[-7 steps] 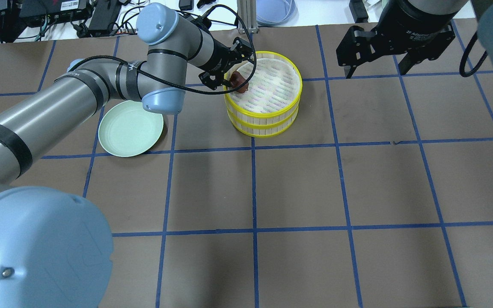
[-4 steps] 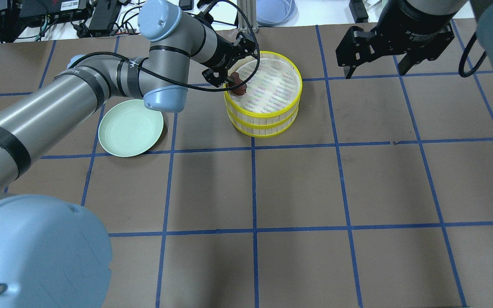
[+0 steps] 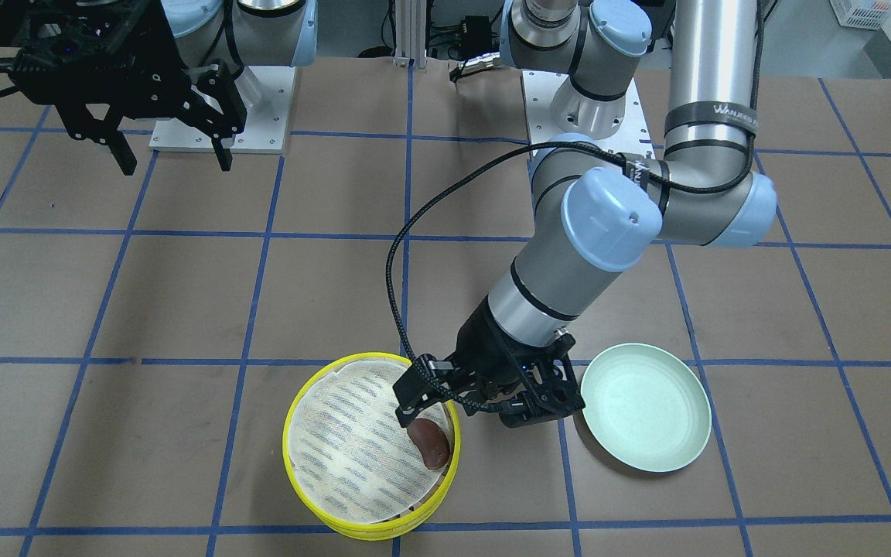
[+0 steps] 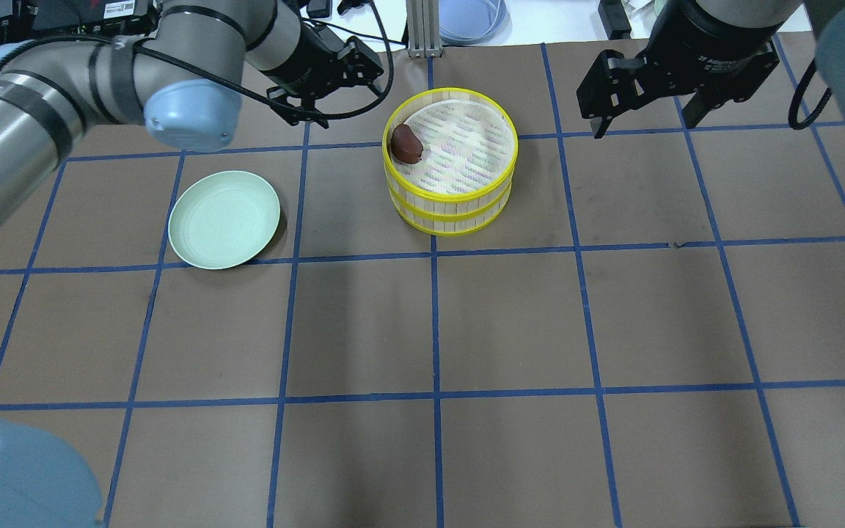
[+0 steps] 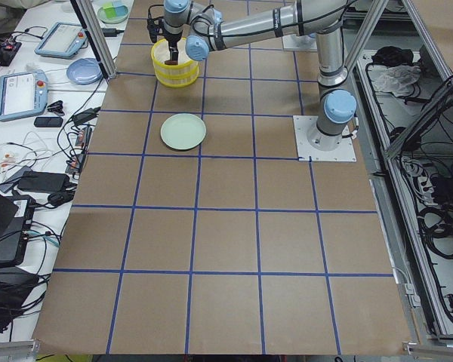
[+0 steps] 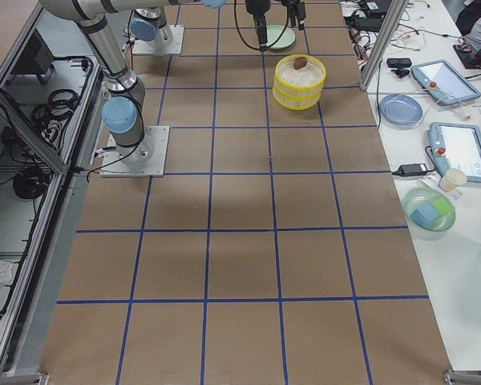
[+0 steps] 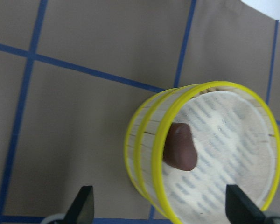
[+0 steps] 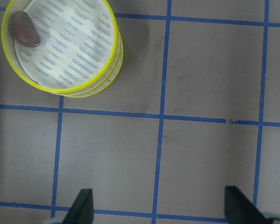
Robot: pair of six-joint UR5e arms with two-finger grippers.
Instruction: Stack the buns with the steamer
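The steamer [image 4: 466, 147] is two yellow-rimmed bamboo tiers stacked one on the other, at the table's far middle. The dark reddish-brown bun [image 4: 406, 144] lies on the top tier's white liner, against the rim on the left. It also shows in the front-facing view [image 3: 430, 443], the left wrist view [image 7: 180, 147] and the right wrist view [image 8: 24, 29]. The pale cream bun is out of view. My left gripper [image 4: 338, 92] is open and empty, behind and left of the steamer. My right gripper [image 4: 644, 125] is open and empty, high at the far right.
A pale green plate [image 4: 224, 218] lies empty left of the steamer. A metal post [image 4: 419, 29] stands at the table's far edge just behind the steamer. A blue dish [image 4: 470, 18], cables and electronics lie on the white bench beyond.
My left gripper has let go of the brown bun, which now lies in the top tier. The left arm has drawn back to the left and rear. The right arm has not moved.
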